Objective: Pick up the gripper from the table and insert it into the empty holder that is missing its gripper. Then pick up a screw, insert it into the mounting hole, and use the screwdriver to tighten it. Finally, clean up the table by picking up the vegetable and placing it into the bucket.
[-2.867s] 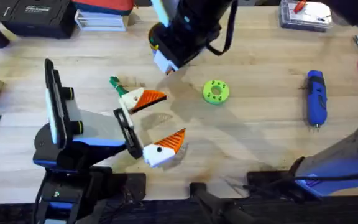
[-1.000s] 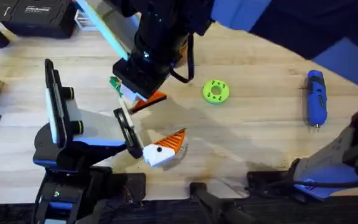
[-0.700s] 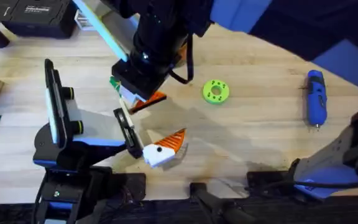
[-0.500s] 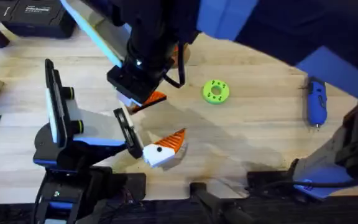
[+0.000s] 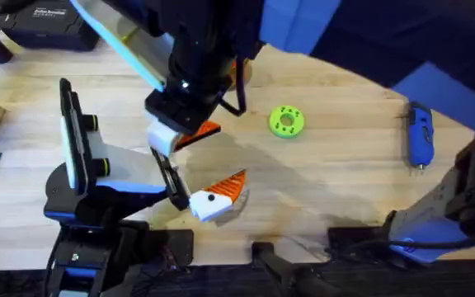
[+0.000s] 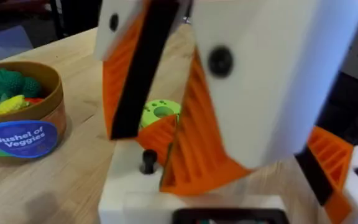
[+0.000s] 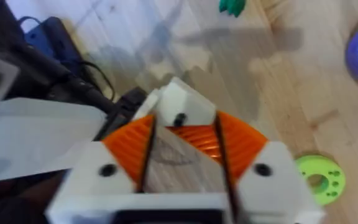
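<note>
The overhead camera is looking down and forward over the whole table (image 5: 336,165). The left wrist camera is sitting right behind the left gripper (image 6: 185,149), facing past it toward the bucket (image 6: 18,124). The right wrist camera is peering down close over the right gripper (image 7: 182,146). All three are sharing the green disc (image 5: 286,121) beyond the fingers.

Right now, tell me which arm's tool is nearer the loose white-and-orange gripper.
Neither. The right tool is on the gripper, straddling it; the left tool has it in its holder.
</note>
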You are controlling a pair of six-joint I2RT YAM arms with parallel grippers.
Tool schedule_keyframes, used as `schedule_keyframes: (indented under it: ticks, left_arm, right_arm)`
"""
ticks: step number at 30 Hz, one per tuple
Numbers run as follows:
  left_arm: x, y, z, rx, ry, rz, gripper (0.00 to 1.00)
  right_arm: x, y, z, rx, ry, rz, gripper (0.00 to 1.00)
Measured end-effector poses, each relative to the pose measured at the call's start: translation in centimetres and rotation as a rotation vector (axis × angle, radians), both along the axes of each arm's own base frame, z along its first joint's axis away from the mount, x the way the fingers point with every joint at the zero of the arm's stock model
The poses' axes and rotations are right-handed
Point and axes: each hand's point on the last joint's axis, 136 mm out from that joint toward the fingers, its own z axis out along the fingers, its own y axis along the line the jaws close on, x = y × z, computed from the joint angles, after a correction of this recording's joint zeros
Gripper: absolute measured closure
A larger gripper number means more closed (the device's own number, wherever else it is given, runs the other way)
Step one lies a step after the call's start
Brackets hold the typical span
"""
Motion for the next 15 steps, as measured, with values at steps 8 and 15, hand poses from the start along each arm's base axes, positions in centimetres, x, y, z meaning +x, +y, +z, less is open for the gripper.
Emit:
schedule_keyframes:
  ticks: [8,15]
  left_arm:
    - [0.0,0.0,0.0,0.005,-0.012,-0.003,0.015]
    - [-0.1,0.0,0.0,0.006,-0.013,-0.004,0.015]
  right_arm:
    - [2.4,-3.1,-0.3,-0.049,0.029,-0.086,0.009]
    - [4.5,-6.4,0.3,-0.033,0.109,-0.17,0.009]
